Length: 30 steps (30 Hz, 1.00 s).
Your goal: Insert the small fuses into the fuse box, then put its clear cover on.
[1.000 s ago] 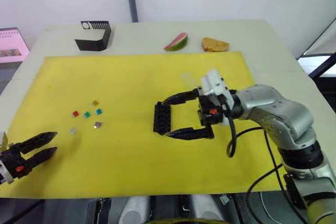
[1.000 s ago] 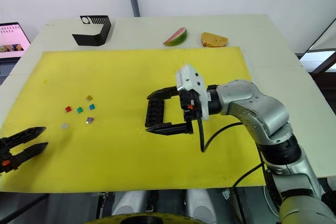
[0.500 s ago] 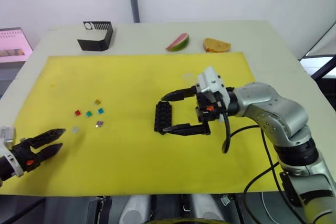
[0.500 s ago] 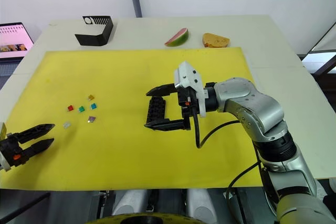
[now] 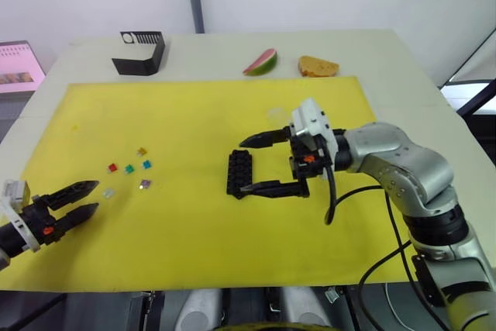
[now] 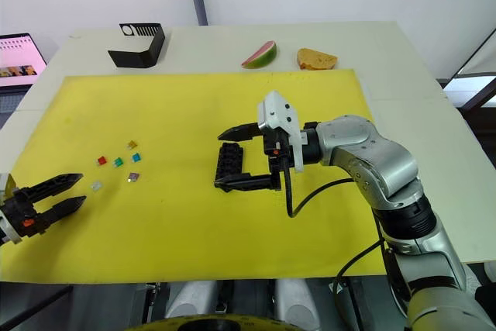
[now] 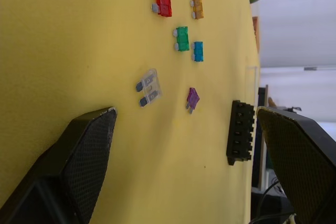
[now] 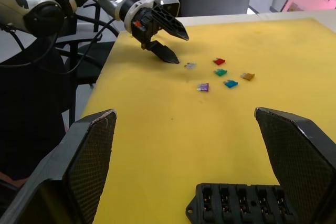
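1. Progress: nothing inserted. The fuse box [image 5: 239, 173] lay on the yellow mat [image 5: 194, 114], near the mat's middle, and the right wrist view showed its slots empty.
2. All six fuses lay loose on the mat towards its left edge, well apart from the box: red [image 7: 163, 0], amber [image 7: 197, 8], green [image 7: 181, 39], teal [image 7: 198, 51], grey [image 7: 147, 87], purple [image 7: 192, 98]. Each lay flat and none touched another.
3. The cover [image 5: 277, 116] appeared as a faint clear patch on the mat, beyond the box towards the far edge; its outline was too weak to be sure. It was not on the box.
4. Left to do, by my judgement: all six insertions, then the cover. The task was at its start.
5. Right gripper [image 5: 253, 167]: fingers spread wide, one beyond each end of the box. It held nothing. Whether the near fingertip touched the box I could not tell.
6. Left gripper [image 5: 84, 197]: near the mat's front-left corner, fingers parted, empty. It pointed towards the fuses, the grey one nearest, and touched none of them.
7. Off the mat, along the table's far edge: a black holder [image 5: 139, 53], a watermelon slice [image 5: 260, 61], a bread piece [image 5: 318, 66]. None bears on the task.
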{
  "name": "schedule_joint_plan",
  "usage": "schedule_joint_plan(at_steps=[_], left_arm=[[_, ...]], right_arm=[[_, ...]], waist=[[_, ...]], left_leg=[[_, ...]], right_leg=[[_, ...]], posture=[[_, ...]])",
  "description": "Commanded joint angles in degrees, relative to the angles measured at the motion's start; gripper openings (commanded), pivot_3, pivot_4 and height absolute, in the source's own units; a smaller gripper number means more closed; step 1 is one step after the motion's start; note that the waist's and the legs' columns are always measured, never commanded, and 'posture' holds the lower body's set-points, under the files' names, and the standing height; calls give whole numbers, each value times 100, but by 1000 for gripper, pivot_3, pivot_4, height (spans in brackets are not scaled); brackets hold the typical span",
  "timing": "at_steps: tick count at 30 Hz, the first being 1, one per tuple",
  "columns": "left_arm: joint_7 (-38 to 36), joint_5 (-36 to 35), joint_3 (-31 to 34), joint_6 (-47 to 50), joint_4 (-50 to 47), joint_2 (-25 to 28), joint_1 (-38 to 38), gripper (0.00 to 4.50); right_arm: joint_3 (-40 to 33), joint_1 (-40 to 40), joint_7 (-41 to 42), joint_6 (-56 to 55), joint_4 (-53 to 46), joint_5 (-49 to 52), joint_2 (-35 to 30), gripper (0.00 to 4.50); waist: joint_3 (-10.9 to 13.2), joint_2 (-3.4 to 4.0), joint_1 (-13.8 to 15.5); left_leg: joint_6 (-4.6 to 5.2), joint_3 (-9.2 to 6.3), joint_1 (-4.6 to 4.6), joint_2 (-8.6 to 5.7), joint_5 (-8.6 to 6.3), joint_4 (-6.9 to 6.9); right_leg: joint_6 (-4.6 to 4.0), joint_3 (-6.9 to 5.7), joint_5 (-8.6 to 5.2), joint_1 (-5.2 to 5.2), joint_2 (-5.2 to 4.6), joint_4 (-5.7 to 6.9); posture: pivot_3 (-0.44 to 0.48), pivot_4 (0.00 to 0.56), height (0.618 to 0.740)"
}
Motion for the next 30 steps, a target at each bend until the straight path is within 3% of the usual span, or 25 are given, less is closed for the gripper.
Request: schedule_joint_plan(at_steps=[1,30], left_arm=[[-29,43,-16,28,7,-82,-6,4479],[-34,336,-362,-242,152,-612,-666,4479]], right_arm=[[-73,-37,60,-136,-65,-23,5,4453],[-30,-9,98,-254,169,-295,123,4453]], waist=[[0,0,0],[-2,6,95]], left_leg=[[0,0,0,0,0,0],[-6,0,1,0,4,1]], right_leg=[[0,0,0,0,0,0],[0,-8,0,8,-10,0]], posture=[[0,150,740],[0,150,740]])
